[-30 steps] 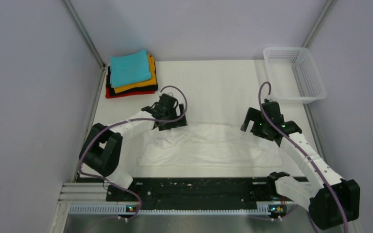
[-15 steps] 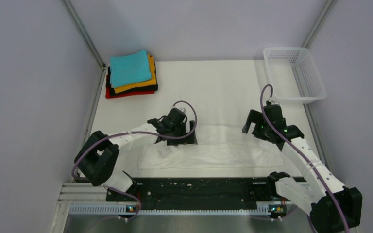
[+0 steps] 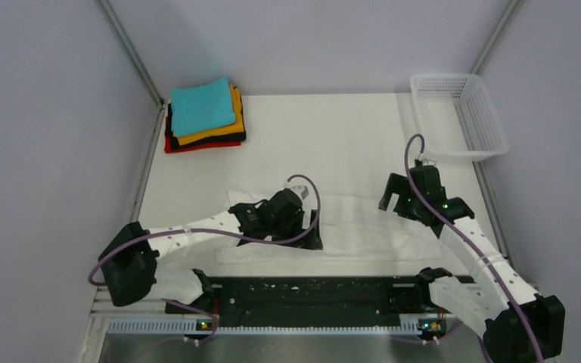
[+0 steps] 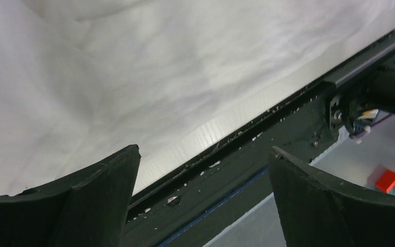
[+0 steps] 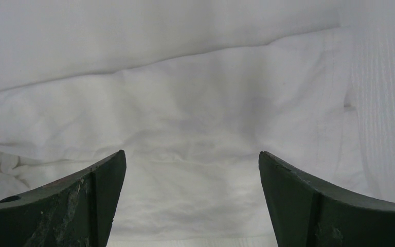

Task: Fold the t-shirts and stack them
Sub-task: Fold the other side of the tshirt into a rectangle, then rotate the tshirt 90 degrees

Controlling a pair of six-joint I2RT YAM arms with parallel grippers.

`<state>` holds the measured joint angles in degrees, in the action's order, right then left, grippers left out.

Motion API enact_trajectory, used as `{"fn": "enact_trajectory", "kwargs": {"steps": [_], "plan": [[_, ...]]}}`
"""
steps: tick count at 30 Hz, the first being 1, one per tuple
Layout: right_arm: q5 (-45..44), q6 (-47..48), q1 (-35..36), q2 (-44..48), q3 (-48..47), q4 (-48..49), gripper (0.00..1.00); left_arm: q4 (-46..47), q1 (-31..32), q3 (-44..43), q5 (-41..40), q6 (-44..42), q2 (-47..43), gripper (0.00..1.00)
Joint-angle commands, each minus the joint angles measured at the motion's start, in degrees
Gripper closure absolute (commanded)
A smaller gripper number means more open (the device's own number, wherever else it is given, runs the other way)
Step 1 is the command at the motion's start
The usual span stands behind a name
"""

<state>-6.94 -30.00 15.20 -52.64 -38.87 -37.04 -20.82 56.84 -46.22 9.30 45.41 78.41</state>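
Across the lower middle of the top view, the white t-shirt (image 3: 363,231) is lying spread out and wrinkled on the table (image 3: 333,136), stretching from left of centre toward the right side. The left gripper (image 3: 308,233) is hanging over the shirt near the centre of the frame, its arm reaching in from the lower left. Its fingers are standing wide apart and pinching nothing. Seen from the left wrist, this gripper (image 4: 203,154) is showing both dark fingers spread at the bottom of the frame. White cloth is filling the upper left, and the black rail (image 4: 288,128) along the table's near edge is running diagonally from lower left to upper right.

Toward the right of the top view, the right gripper (image 3: 393,198) is hovering at the shirt's right end, by its upper edge. From the right wrist, that gripper (image 5: 191,154) is likewise splayed wide with nothing between the fingers, and the shirt is filling most of the frame, its edge showing at the right.

At the upper left, four folded shirts are sitting stacked in the table's corner: the teal t-shirt (image 3: 203,106) on top, then the orange t-shirt (image 3: 227,130), the black t-shirt (image 3: 212,140) and the red t-shirt (image 3: 185,148) at the bottom. A white mesh basket (image 3: 442,76) is sitting at the upper right, well apart from the stack.
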Motion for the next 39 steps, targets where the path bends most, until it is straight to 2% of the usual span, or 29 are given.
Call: {"fn": "enact_trajectory", "kwargs": {"steps": [1,5,9,14,18,24,27,29,32,34,36,38,39], "plan": [[-1.3,2.1,-0.7,-1.3,0.4,2.5,0.01,-2.6,-1.1,0.3,-14.6,4.0,-9.4,0.01],[2.3,2.5,-1.0,-8.7,-0.4,8.4,0.01,-1.3,-5.9,2.6,-22.3,9.4,-15.8,0.01],[6.5,2.2,-1.1,-17.0,-1.1,14.5,0.01,5.4,-15.0,8.8,-19.9,12.2,-16.9,0.01],[9.3,3.4,-1.1,-23.6,-0.4,16.3,0.01,12.9,-23.0,11.8,-16.3,14.0,-7.8,0.01],[13.2,4.7,-1.0,-23.4,2.0,16.2,0.01,13.9,-27.4,5.0,-13.1,10.7,4.4,0.01],[18.4,5.4,-0.5,-19.1,5.5,13.9,0.01,17.2,-31.7,-14.2,-8.4,6.7,25.5,0.01],[21.3,4.7,2.2,-18.9,7.1,13.9,0.01,16.7,-33.8,-32.5,-1.5,4.4,38.8,0.01],[23.1,4.0,5.9,-19.2,7.8,13.9,0.01,15.2,-33.9,-48.0,3.3,4.6,51.0,0.01],[25.7,2.9,11.8,-19.6,8.3,13.9,0.01,15.4,-33.3,-73.4,12.8,12.0,68.7,0.01],[27.8,2.4,15.8,-19.6,8.2,14.1,0.01,20.8,-32.0,-88.0,13.6,18.6,78.7,0.01],[30.6,2.6,19.2,-20.2,7.9,15.6,0.01,29.4,-30.8,-96.6,11.9,26.6,86.2,0.01],[34.8,2.8,21.1,-22.0,7.2,18.3,0.01,38.7,-29.6,-99.6,8.8,32.6,90.6,0.01],[36.0,2.5,21.9,-23.6,6.6,20.3,0.01,40.0,-29.2,-100.0,6.9,33.6,91.6,0.01]]}}
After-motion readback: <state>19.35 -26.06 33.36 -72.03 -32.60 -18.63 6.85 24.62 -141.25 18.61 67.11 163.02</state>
